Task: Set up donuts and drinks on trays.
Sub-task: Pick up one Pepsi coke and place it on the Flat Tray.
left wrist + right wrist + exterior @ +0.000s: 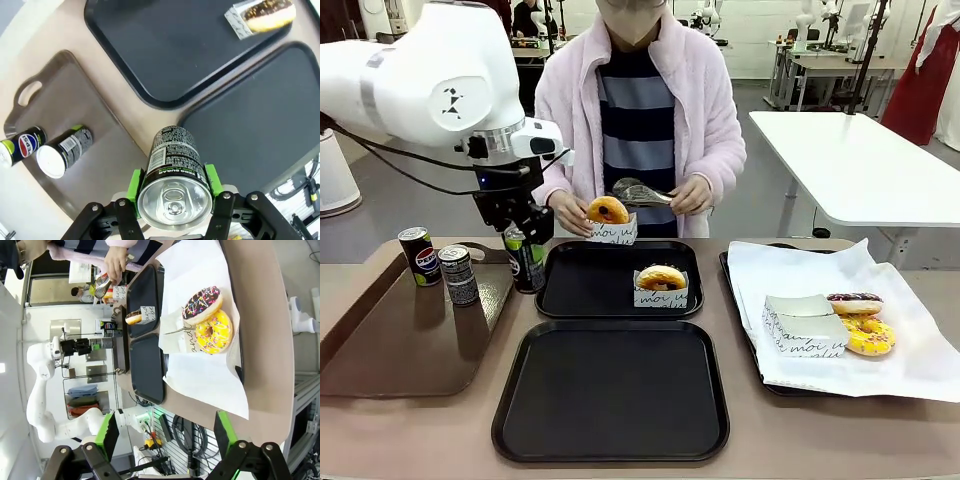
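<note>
Fingers [134, 189] of left gripper [172, 186] are clamping a soda can [172, 165] by the strip of table between brown tray [75, 100] and far black tray [165, 55]. Right gripper [167, 435] is hovering with pads spread wide, gripping nothing. Two more cans [420, 255] are standing on the brown tray. One donut [661, 278] is sitting on the far black tray. Person's hand [570, 212] is holding another donut [608, 210] at its far rim.
</note>
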`<state>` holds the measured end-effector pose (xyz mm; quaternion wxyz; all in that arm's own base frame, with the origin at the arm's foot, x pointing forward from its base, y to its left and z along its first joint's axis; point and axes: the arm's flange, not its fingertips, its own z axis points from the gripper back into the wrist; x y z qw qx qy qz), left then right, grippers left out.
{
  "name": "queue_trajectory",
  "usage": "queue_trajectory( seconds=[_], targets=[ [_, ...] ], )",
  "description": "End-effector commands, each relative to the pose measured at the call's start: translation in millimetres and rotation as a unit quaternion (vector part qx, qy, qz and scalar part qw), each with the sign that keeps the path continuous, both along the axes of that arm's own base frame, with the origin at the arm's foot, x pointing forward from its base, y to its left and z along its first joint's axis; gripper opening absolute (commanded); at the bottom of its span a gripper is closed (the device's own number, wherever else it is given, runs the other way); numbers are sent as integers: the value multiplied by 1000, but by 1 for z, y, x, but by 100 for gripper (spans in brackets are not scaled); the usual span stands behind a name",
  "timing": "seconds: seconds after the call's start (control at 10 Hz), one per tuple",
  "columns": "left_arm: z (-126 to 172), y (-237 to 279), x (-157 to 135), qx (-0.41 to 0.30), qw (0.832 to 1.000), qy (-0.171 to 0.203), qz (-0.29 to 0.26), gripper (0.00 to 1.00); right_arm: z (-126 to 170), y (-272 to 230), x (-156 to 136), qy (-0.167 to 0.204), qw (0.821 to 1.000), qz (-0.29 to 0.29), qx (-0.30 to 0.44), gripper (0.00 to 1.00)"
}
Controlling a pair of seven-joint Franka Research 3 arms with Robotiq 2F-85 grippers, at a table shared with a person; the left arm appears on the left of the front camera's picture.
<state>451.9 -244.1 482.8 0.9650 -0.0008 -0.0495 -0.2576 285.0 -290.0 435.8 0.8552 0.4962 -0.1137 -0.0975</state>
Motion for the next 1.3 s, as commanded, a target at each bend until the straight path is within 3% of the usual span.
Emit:
queue_trajectory(
  seconds=[0.0,0.1,0.3,0.5,0.6,1.0,1.2],
  targets=[
    [6,-6,-2,4,1000,5,8,59,0,0,0,-3,1000,2,3,100],
    [12,-1,-25,6,999,32,-3,59,0,0,0,-3,1000,2,3,100],
    [23,15,-94,24,996,45,-74,59,0,0,0,-3,1000,2,3,100],
    [35,25,-161,76,980,34,-182,59,0,0,0,-3,1000,2,3,100],
    [33,20,-175,102,975,23,-198,59,0,0,0,-3,1000,2,3,100],
    [29,14,-158,98,978,35,-181,59,0,0,0,-3,1000,2,3,100],
    [30,12,-126,72,982,56,-163,59,0,0,0,-3,1000,2,3,100]
  ],
)
